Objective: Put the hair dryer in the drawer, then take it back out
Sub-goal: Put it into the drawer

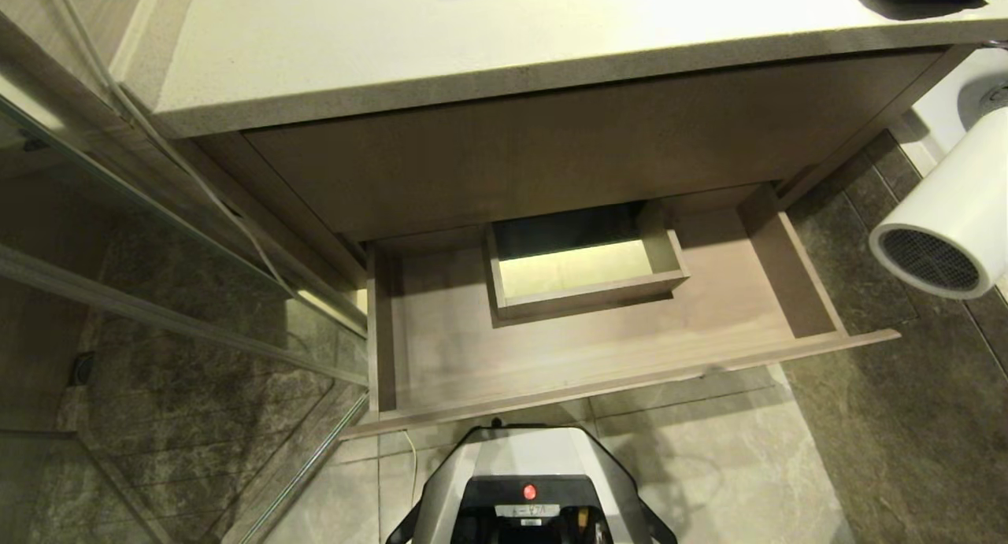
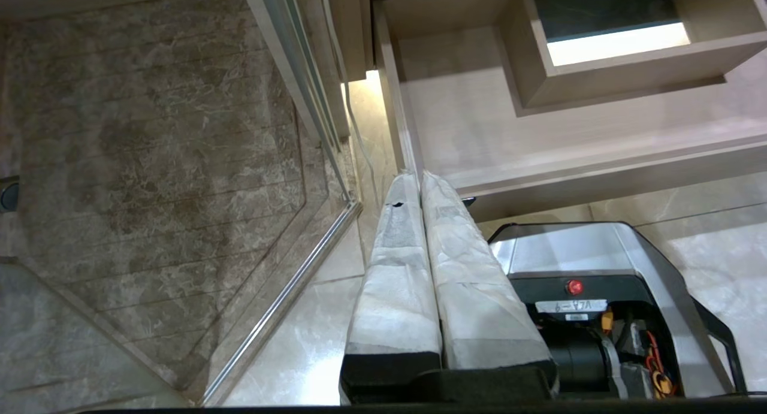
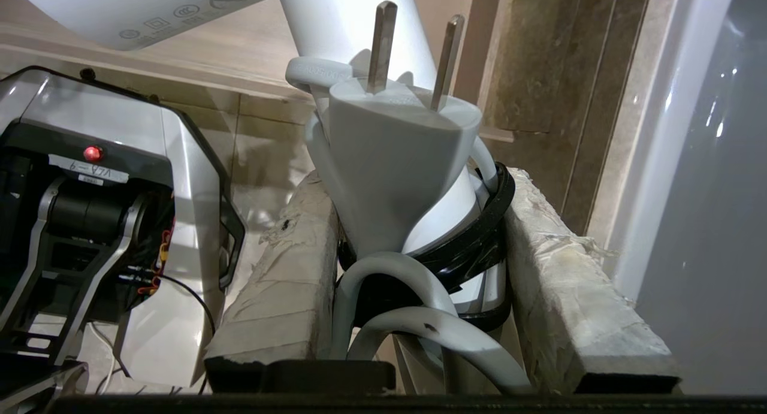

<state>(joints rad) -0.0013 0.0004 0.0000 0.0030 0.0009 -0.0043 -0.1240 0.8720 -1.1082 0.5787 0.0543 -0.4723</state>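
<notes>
One hand grips hair dryer beside open drawer.

drawer pulled open, floor bare, boxed cutout blocking mid-back, countertop overhanging

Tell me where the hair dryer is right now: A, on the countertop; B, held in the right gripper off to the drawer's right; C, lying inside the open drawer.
B: the hair dryer sits clamped in the right gripper, beside the empty open drawer.
</notes>
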